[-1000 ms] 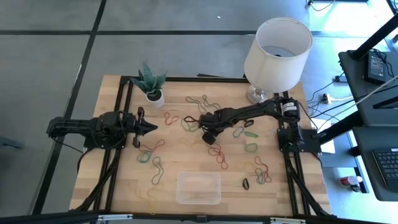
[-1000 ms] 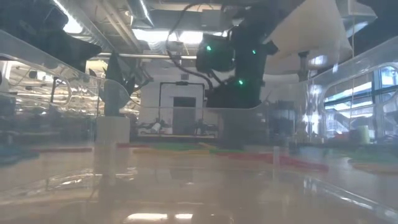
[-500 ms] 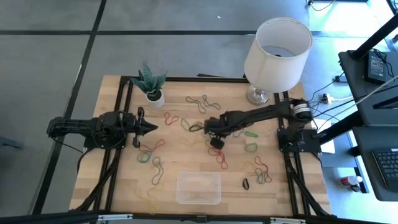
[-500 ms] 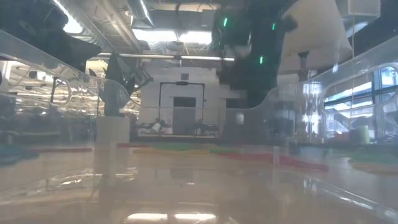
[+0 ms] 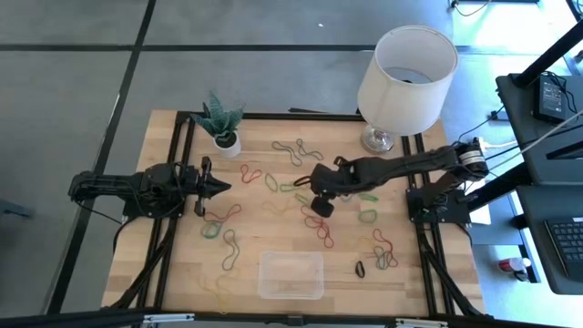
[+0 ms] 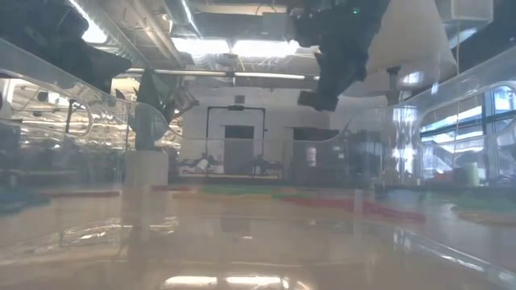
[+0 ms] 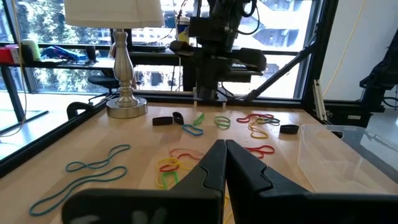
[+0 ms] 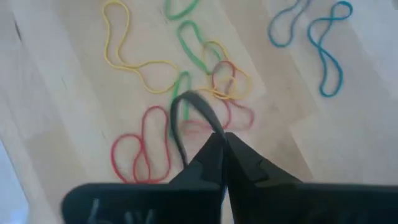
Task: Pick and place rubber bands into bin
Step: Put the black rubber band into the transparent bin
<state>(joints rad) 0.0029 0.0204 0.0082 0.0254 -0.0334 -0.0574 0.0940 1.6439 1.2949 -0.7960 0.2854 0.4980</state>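
currently the right gripper (image 5: 319, 206) sits over mid-table, raised above the wood, jaws pinched together on a dark rubber band (image 8: 189, 118) that loops out from between the tips in its wrist view; whether it is black or dark green is hard to tell. under it lie more rubber bands (image 8: 180, 93): red, yellow, green and blue loops, partly overlapping, so single bands are hard to separate. the left gripper (image 5: 221, 187) waits at the table's left side, fingers pressed together with nothing between them, clear in the left wrist view (image 7: 221, 163). the bin (image 5: 291, 274) stands near the front edge, about centre, well apart from the right gripper; contents not readable from above, maybe a faint band. in the left wrist view only one corner of it shows (image 7: 339, 155), cut off by the frame. the low view is hazy through clear plastic; the right gripper (image 6: 316, 98) appears there only as a dark shape up high, fingers not discernible. the lamp (image 5: 405, 73) and potted plant (image 5: 219, 123) stand at the far edge.
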